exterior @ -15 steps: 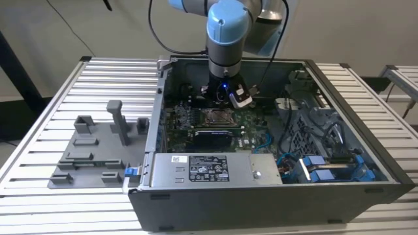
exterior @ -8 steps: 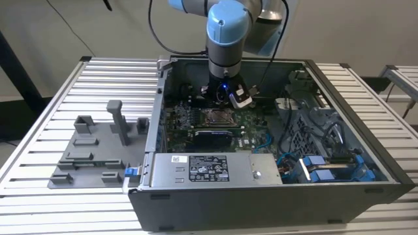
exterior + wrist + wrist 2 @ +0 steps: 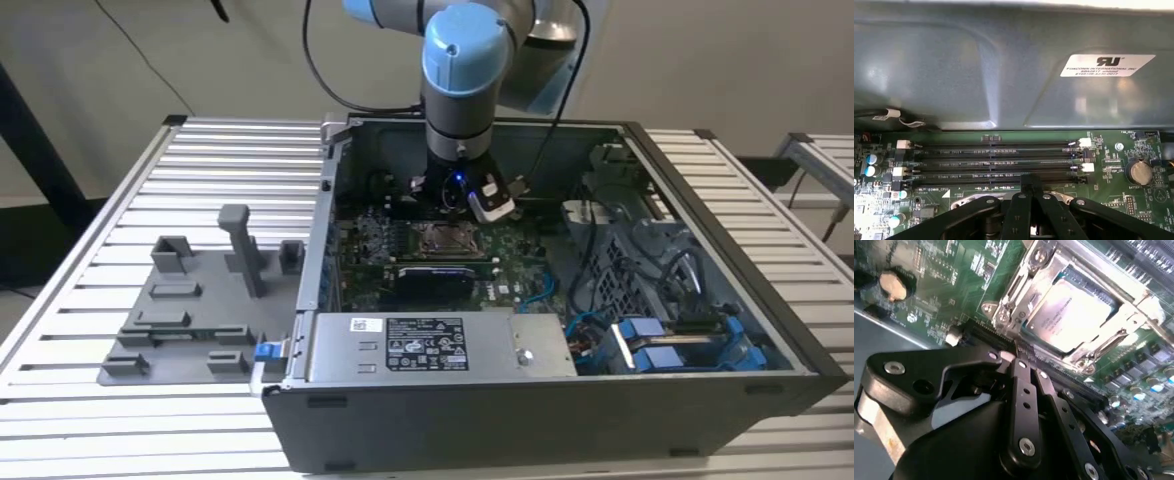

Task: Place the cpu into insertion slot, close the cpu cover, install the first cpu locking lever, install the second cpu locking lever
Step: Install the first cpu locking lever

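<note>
The open computer case [image 3: 534,420] sits in the middle of my workplace, on a table [image 3: 120,200] of ribbed aluminium slats that runs out past it on every side. Just beside the case, toward the exterior view's left, I see a grey plastic fixture plate [image 3: 187,320] lying on the slats, with upright pegs and blocks. Behind the case rises a plain grey-beige wall [image 3: 747,60], and a dark slanted post [image 3: 30,120] stands before it, well off to the exterior view's left. A second slatted table [image 3: 821,165] stands apart from the case on the exterior view's right. The light is soft and even, leaving a pale sheen on the slats in front of the case.
</note>
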### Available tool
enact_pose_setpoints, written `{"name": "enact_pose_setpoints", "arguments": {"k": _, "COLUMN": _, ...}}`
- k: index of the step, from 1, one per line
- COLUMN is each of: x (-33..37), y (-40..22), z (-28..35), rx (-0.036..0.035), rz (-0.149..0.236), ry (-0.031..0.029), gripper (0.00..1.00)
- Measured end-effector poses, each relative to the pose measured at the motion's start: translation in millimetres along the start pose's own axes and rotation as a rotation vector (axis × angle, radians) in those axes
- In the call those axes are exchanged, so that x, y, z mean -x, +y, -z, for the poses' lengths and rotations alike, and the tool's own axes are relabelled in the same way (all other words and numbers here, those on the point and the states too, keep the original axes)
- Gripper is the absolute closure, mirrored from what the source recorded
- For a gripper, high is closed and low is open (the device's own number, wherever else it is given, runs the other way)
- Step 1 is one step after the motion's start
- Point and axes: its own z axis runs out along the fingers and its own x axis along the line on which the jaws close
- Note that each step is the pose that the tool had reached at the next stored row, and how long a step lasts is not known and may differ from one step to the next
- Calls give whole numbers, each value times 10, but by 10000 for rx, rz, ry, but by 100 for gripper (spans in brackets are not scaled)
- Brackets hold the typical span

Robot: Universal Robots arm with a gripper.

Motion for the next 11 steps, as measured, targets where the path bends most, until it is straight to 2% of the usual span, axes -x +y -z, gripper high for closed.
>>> {"name": "enact_pose_setpoints", "arguments": {"k": 1, "x": 0, "y": 0, "z": 3, "rx": 132, "rz": -12, "ry": -4, "gripper": 89}}
{"name": "enact_pose_setpoints", "arguments": {"k": 2, "x": 0, "y": 2, "z": 13, "rx": 205, "rz": -21, "ry": 0, "gripper": 89}}
{"name": "enact_pose_setpoints", "arguments": {"k": 4, "x": 4, "y": 16, "z": 55, "rx": 272, "rz": -31, "ry": 2, "gripper": 89}}
{"name": "enact_pose_setpoints", "arguments": {"k": 8, "x": 11, "y": 53, "z": 159, "rx": 320, "rz": -40, "ry": 9, "gripper": 89}}
{"name": "enact_pose_setpoints", "arguments": {"k": 11, "x": -12, "y": 85, "z": 188, "rx": 325, "rz": -41, "ry": 14, "gripper": 89}}
